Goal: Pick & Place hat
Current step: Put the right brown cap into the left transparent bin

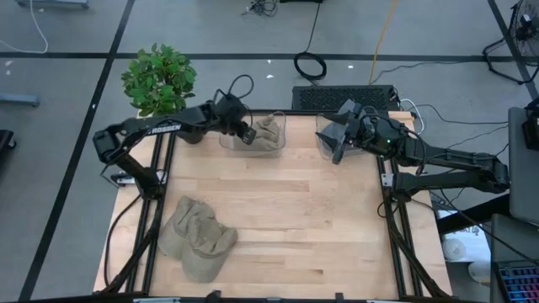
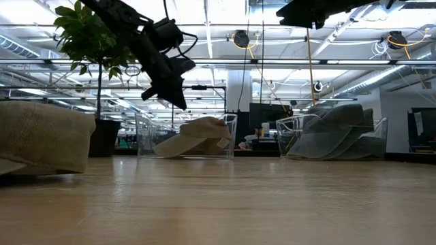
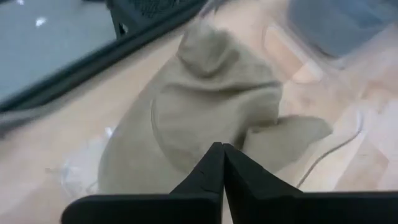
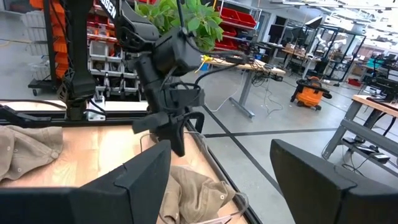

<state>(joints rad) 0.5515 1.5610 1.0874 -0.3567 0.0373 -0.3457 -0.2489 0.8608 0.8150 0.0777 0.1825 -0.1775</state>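
Tan hats point(image 1: 198, 238) before clear bins point(image 1: 253, 133)

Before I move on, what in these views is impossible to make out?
- High view: the right pincer covers much of the grey hats' bin.
- Low view: the right pincer runs off the top edge.
- Left wrist view: the tan hat is motion-blurred.
- High view: hat count in the front pile unclear; they overlap.

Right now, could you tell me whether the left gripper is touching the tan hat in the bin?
Apart: the low view shows the left gripper hanging clear above the tan hat.
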